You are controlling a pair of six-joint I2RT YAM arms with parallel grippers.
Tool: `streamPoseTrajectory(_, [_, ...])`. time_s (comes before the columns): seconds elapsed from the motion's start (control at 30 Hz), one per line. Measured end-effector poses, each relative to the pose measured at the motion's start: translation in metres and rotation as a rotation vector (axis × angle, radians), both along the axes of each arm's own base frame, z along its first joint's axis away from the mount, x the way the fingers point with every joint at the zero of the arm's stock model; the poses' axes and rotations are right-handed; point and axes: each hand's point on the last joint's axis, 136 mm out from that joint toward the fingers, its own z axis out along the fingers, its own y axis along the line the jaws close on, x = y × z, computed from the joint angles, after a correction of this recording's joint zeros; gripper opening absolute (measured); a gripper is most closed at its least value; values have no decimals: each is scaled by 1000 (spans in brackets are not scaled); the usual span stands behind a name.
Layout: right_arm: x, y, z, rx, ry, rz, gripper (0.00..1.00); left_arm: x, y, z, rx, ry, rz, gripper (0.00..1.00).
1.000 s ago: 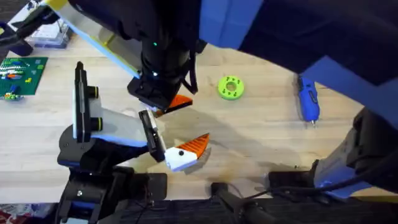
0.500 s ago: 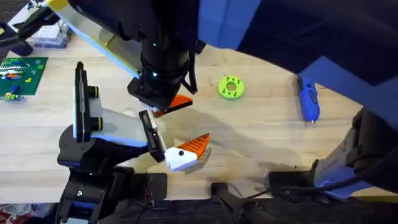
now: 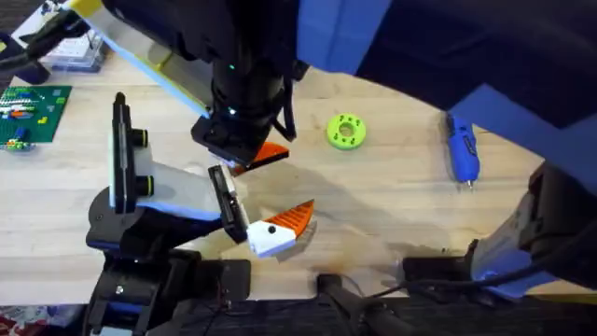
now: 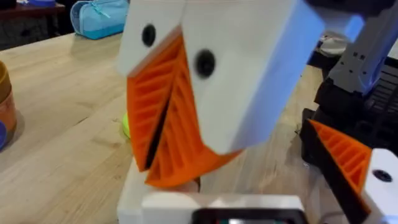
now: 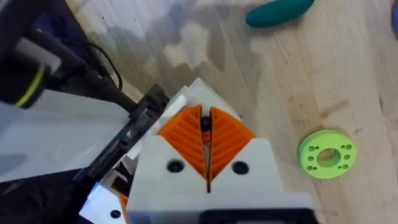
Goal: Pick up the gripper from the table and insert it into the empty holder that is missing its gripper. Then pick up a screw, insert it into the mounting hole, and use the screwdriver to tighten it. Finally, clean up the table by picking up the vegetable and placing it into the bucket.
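- Two white fingers with orange ribbed pads belonged to the right gripper. The pads were pressed together, with only a thin seam between them.
- A white corner poked out just beyond those pads. It looked like the gripper, but whether it was clamped could not be told.
- The holder stood at the near left of the table, its black bar just beside the right gripper.
- One matching finger sat mounted at the holder's near end, orange wedge pointing right.
- The right gripper's white-and-orange pair hung close before the left wrist camera with a narrow dark slit between its pads. The left gripper's state could not be told.
- The screwdriver lay at the right, bit toward the near edge.
- A lime-green disc lay between holder and screwdriver, toward the far side.
- The vegetable lay on the wood, well apart from the disc.
- The bucket stood on the table at the edge of the left wrist view.
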Motion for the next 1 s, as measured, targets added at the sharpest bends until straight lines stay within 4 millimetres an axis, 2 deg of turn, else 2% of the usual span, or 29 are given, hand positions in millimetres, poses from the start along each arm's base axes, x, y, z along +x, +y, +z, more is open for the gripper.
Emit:
streamPoseTrajectory(0.27, [0,0,0,0,0,0,3,0,0,0,0,0,0,987])
streamPoseTrajectory(0.33, [0,0,0,-1,-1,0,199,0,0,0,-1,3,0,987])
streamPoseTrajectory(0.4, [3,-3,0,-12,-12,-5,478,1,0,0,-3,8,4,987])
streamPoseTrajectory(0.47, [10,-8,0,-27,-32,-22,782,1,0,0,-5,13,6,987])
streamPoseTrajectory(0.5, [19,-13,1,-34,-49,-39,990,1,1,0,-7,17,10,986])
streamPoseTrajectory(1.0, [16,-18,1,-53,-38,-39,996,1,1,0,-7,18,6,986])
